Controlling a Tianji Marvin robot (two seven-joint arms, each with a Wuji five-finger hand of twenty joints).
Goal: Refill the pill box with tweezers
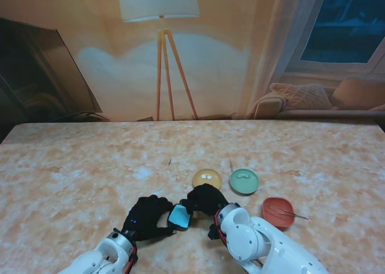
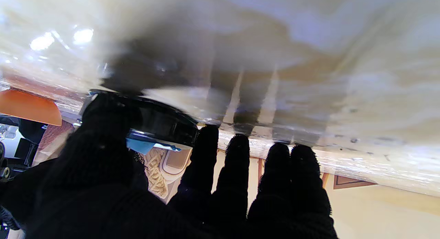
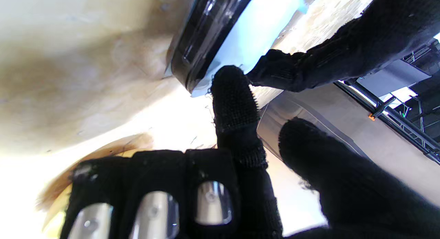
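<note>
Stand view: the left hand (image 1: pixel 146 217), black-gloved, and the right hand (image 1: pixel 206 199), likewise gloved, meet near the near edge of the marbled beige table (image 1: pixel 84 166), with the small light-blue, dark-rimmed pill box (image 1: pixel 178 216) between them. The left hand's thumb and fingers are on the box's left side; whether it truly grips the box cannot be told from this view. In the right wrist view the right hand's index finger (image 3: pixel 233 101) is extended and touches the corner of the box (image 3: pixel 237 36), the other three fingers are curled in, and the thumb stands apart; it holds nothing. In the left wrist view the left fingers (image 2: pixel 233 170) lie straight and close together, the thumb against the box's dark rim (image 2: pixel 161 123) (the picture is blurred).

Just beyond the right hand sits a round yellow dish (image 1: pixel 207 178) carrying two pale pills, touching or nearly touching the knuckles. Beside it to the right is a round green dish (image 1: pixel 243 181). Nearer to me and farther right, a red-orange dish (image 1: pixel 278 212) bears the thin metal tweezers (image 1: pixel 289 213), their tip overhanging its right rim, well apart from both hands. The table's left half and far half lie open.
</note>
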